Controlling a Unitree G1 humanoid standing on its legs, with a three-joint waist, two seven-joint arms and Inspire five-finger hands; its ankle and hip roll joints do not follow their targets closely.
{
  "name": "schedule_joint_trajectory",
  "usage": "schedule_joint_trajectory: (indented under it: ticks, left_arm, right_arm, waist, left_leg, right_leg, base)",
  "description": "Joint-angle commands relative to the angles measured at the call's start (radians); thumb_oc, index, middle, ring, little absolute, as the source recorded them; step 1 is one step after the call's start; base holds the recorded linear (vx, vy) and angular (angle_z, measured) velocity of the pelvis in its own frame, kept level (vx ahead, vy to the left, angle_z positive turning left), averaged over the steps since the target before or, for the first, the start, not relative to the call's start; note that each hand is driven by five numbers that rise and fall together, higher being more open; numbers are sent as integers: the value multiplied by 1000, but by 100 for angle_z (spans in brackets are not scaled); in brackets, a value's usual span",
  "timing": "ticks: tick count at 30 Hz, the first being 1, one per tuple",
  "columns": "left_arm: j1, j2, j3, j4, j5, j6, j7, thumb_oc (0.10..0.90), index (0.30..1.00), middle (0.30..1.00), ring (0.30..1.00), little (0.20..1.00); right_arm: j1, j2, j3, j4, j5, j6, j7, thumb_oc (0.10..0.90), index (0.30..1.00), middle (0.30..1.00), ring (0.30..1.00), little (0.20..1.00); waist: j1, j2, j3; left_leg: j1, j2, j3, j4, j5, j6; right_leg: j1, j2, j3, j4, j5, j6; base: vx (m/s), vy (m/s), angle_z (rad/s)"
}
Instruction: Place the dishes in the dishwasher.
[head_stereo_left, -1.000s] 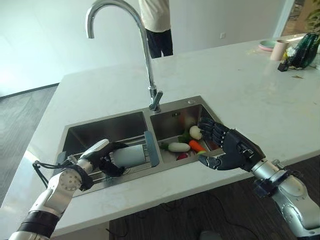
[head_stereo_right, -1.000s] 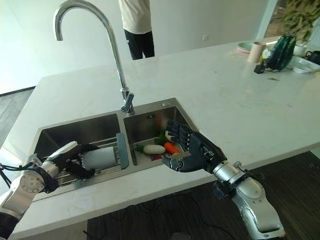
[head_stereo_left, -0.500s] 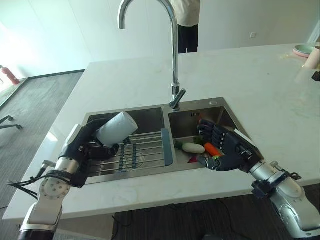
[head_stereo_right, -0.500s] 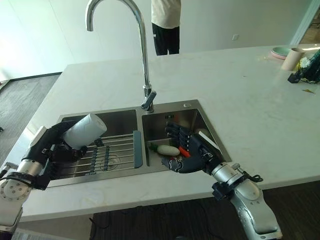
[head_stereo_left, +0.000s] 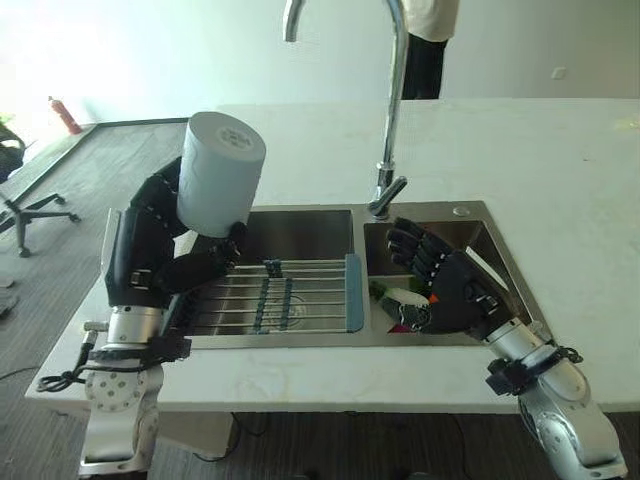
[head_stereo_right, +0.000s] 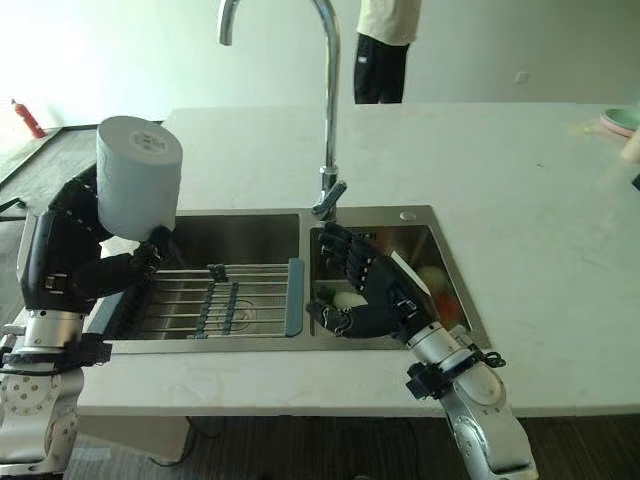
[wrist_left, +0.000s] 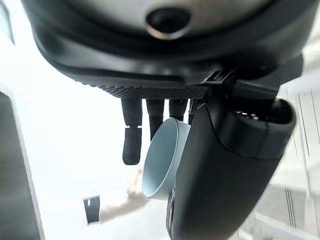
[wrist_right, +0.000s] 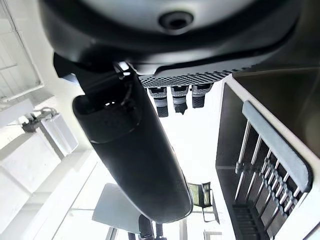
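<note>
Left eye view shows the robot's left hand (head_stereo_left: 150, 255) now raised well above the steel double sink (head_stereo_left: 300, 215), carrying a pale, smooth cylindrical cup (head_stereo_left: 218, 175) that a second ago lay low on the wire drying rack (head_stereo_left: 270, 295) in the left basin. Half a second ago the cup was only just clear of the rack; now it stands upright, base up, over the left edge of the white stone surface (head_stereo_left: 500, 150). That lift suggests the pick-up is done and the carry toward the dishwasher is the step in hand. The left hand's fingers (wrist_left: 131, 142) curl round the cup's side with the thumb across the front, so the cup sits grasped between them, its open rim showing past the fingers in the left wrist view. The right hand (head_stereo_right: 375, 290) hovers over the right basin, fingers spread and loose, holding nothing, above some vegetables (head_stereo_right: 432, 280). A tall curved chrome tap (head_stereo_left: 395, 100) rises between the basins, and a person (head_stereo_right: 385, 50) stands beyond the surface.
</note>
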Motion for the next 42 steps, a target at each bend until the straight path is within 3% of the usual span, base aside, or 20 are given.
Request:
schedule_joint_trajectory:
  ticks: [1, 5, 7, 8, 9, 11, 15, 17, 18, 19, 21, 22, 26, 30, 31, 33, 34, 37, 39, 42]
  left_arm:
    - [-55, 60, 106, -121, -52, -119, 68, 400, 300, 300, 300, 300]
    - [-5, 17, 116, -141, -83, -97, 59, 400, 300, 300, 300, 300]
    - [14, 10, 115, -146, -95, -93, 54, 400, 300, 300, 300, 300]
    - [20, 10, 115, -149, -108, -85, 41, 400, 300, 300, 300, 300]
    - [7, 13, 98, -143, -149, -80, 4, 400, 300, 300, 300, 300]
    - [-27, 13, 64, -118, -182, -101, -21, 400, 300, 300, 300, 300]
    - [-58, 2, 39, -105, -209, -122, -19, 400, 300, 300, 300, 300]
    - [-65, -13, 38, -100, -229, -128, -57, 400, 300, 300, 300, 300]
    - [-68, -18, 34, -100, -236, -131, -80, 400, 300, 300, 300, 300]
    - [-65, -23, 31, -103, -246, -134, -110, 400, 300, 300, 300, 300]
    - [-65, -25, 24, -106, -251, -128, -119, 400, 300, 300, 300, 300]
    - [-68, -15, 23, -112, -259, -112, -118, 400, 300, 300, 300, 300]
    - [-48, -7, 48, -129, -270, -99, -123, 400, 300, 300, 300, 300]
    - [-28, -11, 64, -157, -248, -77, -117, 400, 300, 300, 300, 300]
    - [-11, -21, 74, -172, -257, -48, -130, 400, 300, 300, 300, 300]
    - [-10, -21, 54, -166, -260, -37, -173, 400, 300, 300, 300, 300]
    - [-27, -6, 5, -150, -240, -42, -223, 400, 300, 300, 300, 300]
    - [-40, 2, -24, -150, -235, -56, -222, 400, 300, 300, 300, 300]
    - [-42, 19, -27, -151, -254, -89, -215, 400, 300, 300, 300, 300]
    - [-34, 13, -40, -155, -285, -100, -269, 400, 300, 300, 300, 300]
  right_arm:
    - [-106, 13, -20, -145, 115, -131, 19, 800, 900, 900, 900, 900]
    - [-115, 8, 11, -168, 113, -143, 20, 800, 900, 900, 900, 900]
    - [-130, 12, 37, -161, 90, -142, 0, 800, 900, 900, 900, 900]
    - [-126, 14, 45, -160, 73, -143, -19, 800, 900, 900, 900, 900]
    - [-103, 8, 39, -154, 47, -162, -63, 800, 900, 900, 900, 900]
    - [-92, -18, 5, -130, 54, -200, -80, 800, 900, 900, 900, 900]
    - [-139, -70, -72, -68, 102, -205, -52, 800, 900, 900, 900, 900]
    - [-149, -56, -95, -51, 97, -208, -55, 800, 900, 900, 900, 900]
    - [-140, -39, -100, -52, 107, -210, -58, 800, 900, 900, 900, 900]
    - [-110, -14, -109, -61, 133, -215, -57, 800, 900, 900, 900, 900]
    - [-93, 20, -98, -58, 114, -232, -69, 800, 900, 900, 900, 900]
    - [-86, 49, -86, -63, 99, -237, -91, 800, 900, 900, 900, 900]
    - [-60, 102, -61, -90, 120, -235, -49, 800, 900, 900, 900, 900]
    - [-62, 141, -32, -92, 78, -226, -89, 800, 900, 900, 900, 900]
    - [-41, 168, -33, -91, 71, -223, -120, 800, 900, 900, 900, 900]
    - [-6, 170, -50, -99, 68, -234, -140, 800, 900, 900, 900, 900]
    - [51, 147, -103, -100, 102, -260, -138, 800, 900, 900, 900, 900]
    - [72, 128, -122, -103, 130, -274, -122, 800, 900, 900, 900, 900]
    - [74, 121, -124, -93, 171, -286, -84, 800, 900, 900, 900, 900]
    - [59, 131, -105, -73, 146, -297, -74, 800, 900, 900, 900, 900]
  waist:
    - [24, -14, -27]
    - [102, -1, 35]
    - [117, 18, 54]
    - [113, 25, 60]
    - [81, 26, 60]
    - [36, 16, 60]
    - [3, -8, 67]
    - [-3, -13, 69]
    - [-5, -9, 71]
    - [-10, -5, 67]
    - [-9, -2, 60]
    - [0, 2, 49]
    - [27, 5, 38]
    - [64, 5, 38]
    - [81, 10, 27]
    - [50, 17, 27]
    - [-4, 5, 37]
    - [-27, -17, 50]
    - [-42, -25, 66]
    - [-36, -26, 81]
  left_leg:
    - [-1, 44, -4, 113, -139, -34]
    - [-64, 29, -99, 113, -81, -60]
    - [-101, 52, -90, 113, -50, -78]
    - [-121, 75, -54, 113, -38, -89]
    - [-139, 145, 83, 113, -20, -116]
    - [-101, 205, 233, 113, -8, -112]
    - [13, 162, 340, 113, -10, -79]
    - [73, 130, 379, 113, -83, -62]
    - [76, 142, 388, 113, -117, -55]
    - [82, 163, 390, 113, -140, -55]
    - [83, 154, 360, 113, -170, -52]
    - [78, 142, 351, 113, -194, -45]
    - [74, 90, 297, 113, -232, -27]
    - [64, 35, 238, 113, -258, 0]
    - [43, 5, 194, 113, -263, 23]
    - [11, -13, 115, 113, -253, 41]
    - [-27, -44, 31, 113, -218, 58]
    - [-32, -56, 22, 113, -217, 52]
    - [-30, -49, 42, 113, -221, 53]
    - [-32, -26, 46, 113, -205, 47]
  right_leg:
    - [76, -13, -30, -52, -66, 65]
    - [88, 1, -68, -52, -81, 33]
    - [88, 2, -97, -52, -82, 36]
    - [90, 0, -119, -52, -82, 40]
    - [108, -18, -187, -52, -87, 57]
    - [111, -57, -271, -52, -72, 64]
    - [86, -132, -323, -52, -32, 61]
    - [78, -156, -367, -52, 17, 65]
    - [81, -173, -390, -52, 40, 73]
    - [81, -198, -414, -52, 69, 90]
    - [79, -222, -424, -52, 96, 113]
    - [83, -261, -440, -52, 131, 138]
    - [89, -316, -435, -52, 195, 168]
    - [96, -355, -431, -52, 234, 187]
    - [114, -345, -429, -52, 257, 182]
    - [84, -240, -307, -52, 164, 139]
    - [55, -91, -156, -52, 55, 88]
    - [15, -78, -81, -52, 20, 101]
    - [-40, -87, -27, -52, 45, 125]
    - [-6, -57, -14, -52, 16, 125]
  base:
    - [70, -165, 47]
    - [-17, -171, 57]
    - [-119, -54, 94]
    - [-137, -27, 80]
    - [-187, -4, 90]
    - [-265, 38, 230]
    - [-226, 174, 261]
    - [-146, 194, 110]
    - [-119, 293, 108]
    - [-73, 290, 93]
    - [-18, 306, 82]
    - [31, 332, 85]
    - [106, 346, 35]
    - [138, 342, 29]
    - [219, 426, 80]
    - [202, 169, 118]
    - [118, -103, 142]
    - [71, -140, 220]
    - [48, -176, 52]
    - [39, -198, 30]
